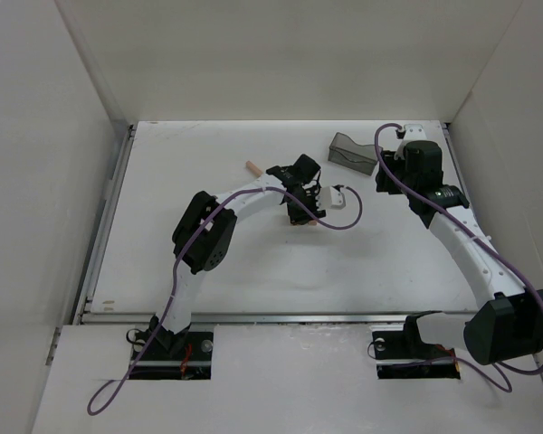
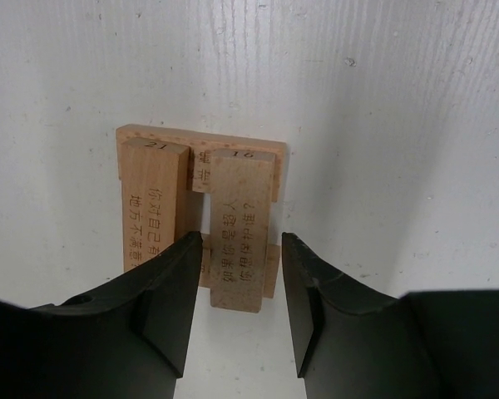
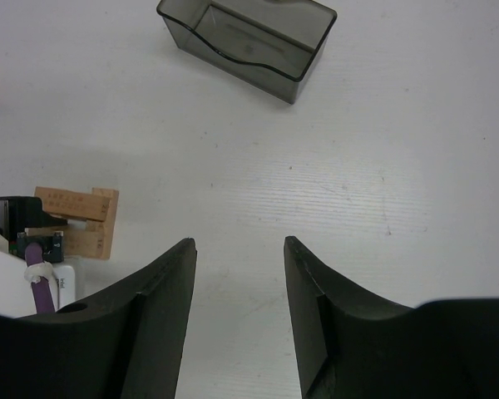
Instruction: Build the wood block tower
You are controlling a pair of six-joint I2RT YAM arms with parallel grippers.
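White tabletop [image 1: 253,271], centre: wood-block tower [image 2: 158,191] lies beneath the left gripper [image 2: 243,243], whose jaws stand apart astride the upper right block [image 2: 243,191]. Right gripper [image 3: 239,243] parted, empty, near grey bin [image 3: 248,41].

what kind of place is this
Likely a robot lab test cell: plain white walls enclose a white tabletop, the left arm and right arm are mounted at its near edge, and it bears small tan wooden blocks and a dark grey translucent plastic bin.
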